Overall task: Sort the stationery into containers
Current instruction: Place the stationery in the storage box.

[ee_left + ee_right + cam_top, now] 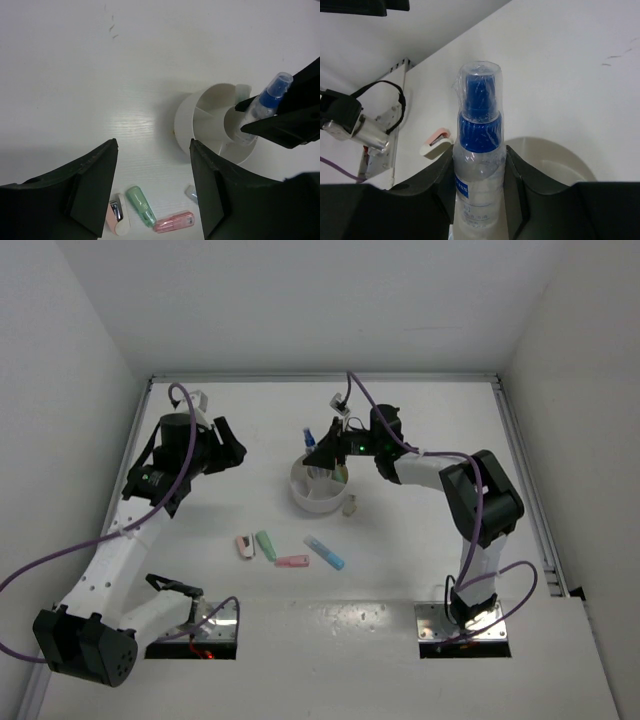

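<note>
Clear plastic spray bottle (479, 150), blue pump cap, upright, clamped between the fingers of the right gripper (480, 167). Round white divided tub (182, 122) directly under that gripper; bottle base possibly in the centre cup, unclear. Left gripper (152, 150) jaws spread, holding nothing. Small pastel pieces (141, 212) lie beneath it on the white table (100, 75).

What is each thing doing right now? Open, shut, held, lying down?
Left end effector: open, empty.
Right end effector: shut on spray bottle.
Spray bottle: capped, held over tub.
Tub: upright.
Green piece: lying outside tub.
Pink piece: lying outside tub.
Pink-white piece: lying outside tub.
Blue piece: lying outside tub.
</note>
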Tool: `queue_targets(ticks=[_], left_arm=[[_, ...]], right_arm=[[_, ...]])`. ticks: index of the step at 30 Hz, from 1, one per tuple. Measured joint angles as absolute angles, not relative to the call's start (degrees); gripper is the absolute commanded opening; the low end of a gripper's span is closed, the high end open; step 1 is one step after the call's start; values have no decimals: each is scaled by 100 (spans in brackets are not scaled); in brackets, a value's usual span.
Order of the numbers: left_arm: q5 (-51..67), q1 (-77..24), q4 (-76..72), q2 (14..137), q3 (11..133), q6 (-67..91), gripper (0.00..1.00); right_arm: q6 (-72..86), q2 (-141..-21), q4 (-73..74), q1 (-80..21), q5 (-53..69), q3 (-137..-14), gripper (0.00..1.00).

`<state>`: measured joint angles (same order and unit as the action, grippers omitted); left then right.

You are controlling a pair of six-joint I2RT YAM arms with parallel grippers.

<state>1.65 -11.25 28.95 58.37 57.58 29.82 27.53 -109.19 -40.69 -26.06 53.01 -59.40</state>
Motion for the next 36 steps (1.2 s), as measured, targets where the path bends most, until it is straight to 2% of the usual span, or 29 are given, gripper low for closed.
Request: queue_targets(ticks=[9, 12, 13, 15, 16, 18, 20, 22, 28, 30, 33, 34, 36], left_arm=[[172, -1116, 2753, 5826, 5575, 2954, 65], [180, -1092, 2729, 5826, 5575, 2956, 65], [193, -1087, 2729, 5826, 5575, 2956, 65], [215, -1079, 2716, 5828, 5575, 2958, 65], [233, -1076, 2700, 5828, 5575, 2958, 65], [268, -1059, 2659, 5828, 5561, 2958, 67], [301, -1037, 2644, 5830, 5548, 2961, 67], [331, -1031, 2615, 5833, 5520, 2963, 67], [436, -1028, 2576, 5878, 5400, 2985, 67], [456, -1028, 2539, 5902, 5334, 3006, 63], [517, -1028, 2488, 5902, 5196, 3079, 47], [539, -1028, 2438, 5902, 5135, 3111, 37], [580, -1028, 2381, 5902, 5009, 3186, 28]], right_arm=[[2482, -11087, -4108, -2563, 5262, -6027, 0], [2340, -11091, -4104, -2567, 5264, -6029, 8], [2259, -11091, -4099, -2567, 5262, -6036, 17], [2110, -11091, -4080, -2574, 5249, -6038, 27], [2036, -11091, -4064, -2576, 5242, -6038, 38], [1887, -11091, -4016, -2576, 5218, -6036, 45], [1737, -11091, -3979, -2574, 5179, -6036, 57], [1588, -11091, -3955, -2574, 5140, -6036, 61], [1345, -11085, -3846, -2574, 5096, -6012, 61], [1343, -11063, -3846, -2574, 5096, -5981, 61], [1347, -10912, -3778, -2574, 5100, -5920, 61], [1341, -10803, -3699, -2574, 5109, -5907, 61], [1286, -10519, -3520, -2574, 5124, -5942, 61]])
